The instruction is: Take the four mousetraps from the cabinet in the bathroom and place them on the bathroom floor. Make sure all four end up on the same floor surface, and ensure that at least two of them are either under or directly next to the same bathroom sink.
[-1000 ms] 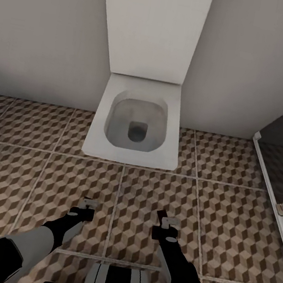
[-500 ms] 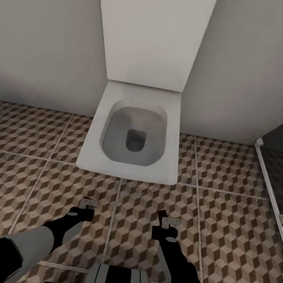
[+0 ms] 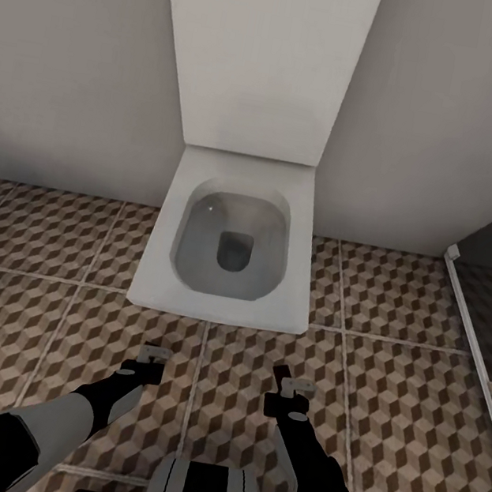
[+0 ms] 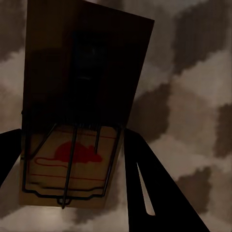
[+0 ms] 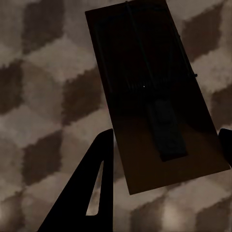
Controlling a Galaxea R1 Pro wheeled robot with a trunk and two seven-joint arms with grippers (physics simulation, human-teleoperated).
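Cube-patterned bathroom floor [image 3: 396, 399] runs up to a white toilet [image 3: 229, 251] at twelve o'clock against the wall. Left gripper [image 3: 154, 355] at seven o'clock clamps one mousetrap [image 4: 77, 121] above the tiles; right gripper [image 3: 290, 381] at five o'clock pinches another mousetrap [image 5: 154, 92].

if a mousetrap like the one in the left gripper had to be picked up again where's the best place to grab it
Probably by the two long edges of the board, at the bare wooden end away from the wire. In the left wrist view the mousetrap is a thin flat rectangle held between the left gripper fingers across its width, with the wire frame and red mouse print at one end. Come in along its length, avoiding the wire.
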